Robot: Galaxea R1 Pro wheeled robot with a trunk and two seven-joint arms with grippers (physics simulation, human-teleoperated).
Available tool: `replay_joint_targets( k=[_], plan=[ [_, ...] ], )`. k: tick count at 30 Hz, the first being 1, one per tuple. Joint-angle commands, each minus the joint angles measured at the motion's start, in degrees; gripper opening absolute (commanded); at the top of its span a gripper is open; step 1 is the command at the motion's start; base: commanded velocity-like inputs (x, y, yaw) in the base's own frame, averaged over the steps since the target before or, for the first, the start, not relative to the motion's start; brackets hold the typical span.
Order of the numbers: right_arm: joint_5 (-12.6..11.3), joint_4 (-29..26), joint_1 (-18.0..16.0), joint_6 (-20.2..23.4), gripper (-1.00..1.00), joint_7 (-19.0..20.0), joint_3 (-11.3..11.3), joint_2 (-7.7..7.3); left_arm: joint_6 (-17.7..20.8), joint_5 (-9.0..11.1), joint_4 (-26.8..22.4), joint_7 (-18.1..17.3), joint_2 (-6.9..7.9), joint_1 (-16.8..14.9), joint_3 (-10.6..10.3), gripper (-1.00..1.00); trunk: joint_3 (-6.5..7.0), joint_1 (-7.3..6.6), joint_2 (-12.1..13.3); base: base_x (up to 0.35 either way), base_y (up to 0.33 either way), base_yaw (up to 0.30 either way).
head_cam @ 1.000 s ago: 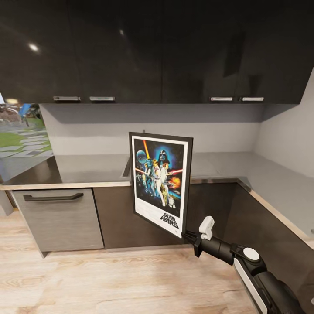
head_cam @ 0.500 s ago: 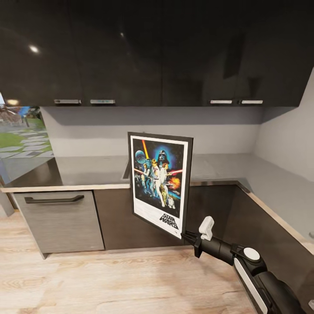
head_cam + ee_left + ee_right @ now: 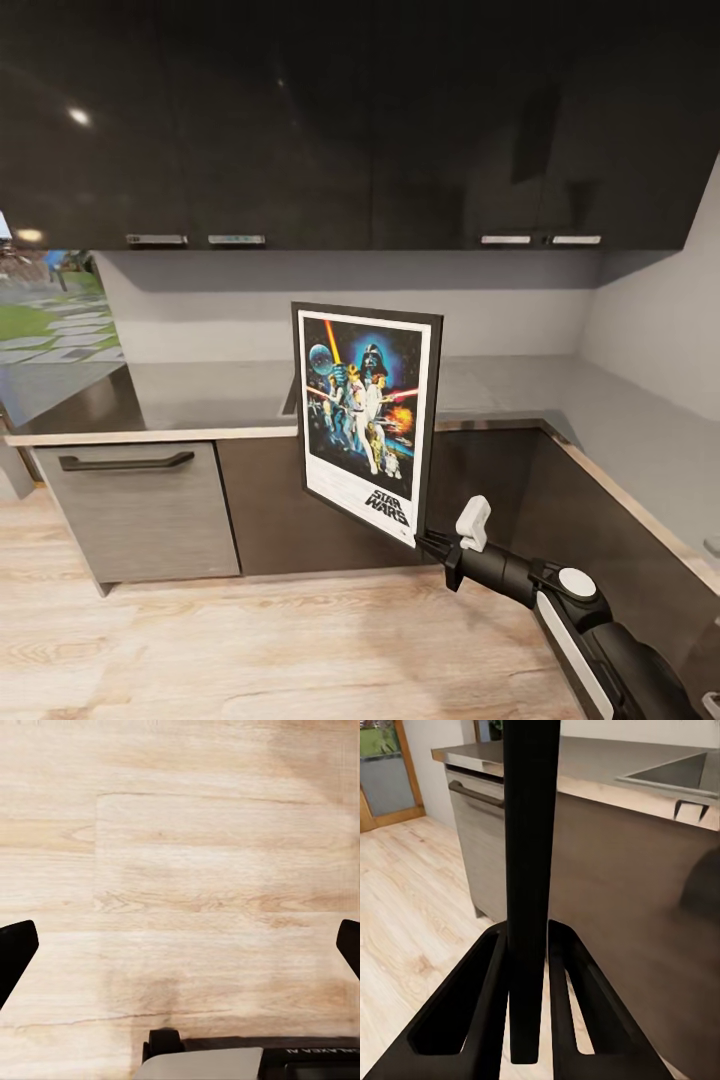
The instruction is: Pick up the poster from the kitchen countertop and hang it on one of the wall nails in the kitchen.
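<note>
Right gripper (image 3: 428,543) is clamped on the lower right corner of the poster (image 3: 367,420), holding it upright in the middle of the head view, in front of the dark lower cabinets and clear of the kitchen countertop (image 3: 200,390) behind it. In the right wrist view the poster (image 3: 531,870) runs edge-on as a black strip pinched between the two fingers (image 3: 472,1012), with the steel sink (image 3: 679,772) at upper right and a grey drawer front (image 3: 480,847) at left. The left wrist view looks at the pale wood floor (image 3: 187,870), the left gripper (image 3: 180,949) with fingertips spread wide at either edge, holding nothing.
</note>
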Motion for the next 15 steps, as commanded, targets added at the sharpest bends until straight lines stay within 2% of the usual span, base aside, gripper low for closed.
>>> replay_joint_targets(
  k=[1, 15],
  plan=[
    [-0.7, 0.0, -0.1, 0.7, -1.00, 0.1, 0.1, -0.04, 0.1, 0.4, -0.1, -0.4, -0.01, 0.0, 0.1, 1.00, 0.12, -0.22, 0.4, 0.000, 0.000, 0.000],
    [-0.7, 0.0, -0.1, 0.8, -1.00, 0.0, 0.1, -0.04, 0.2, 0.4, -0.1, -0.4, -0.01, 0.0, 0.1, 1.00, 2.64, -3.29, 6.0, 0.000, 0.000, 0.000]
  ],
)
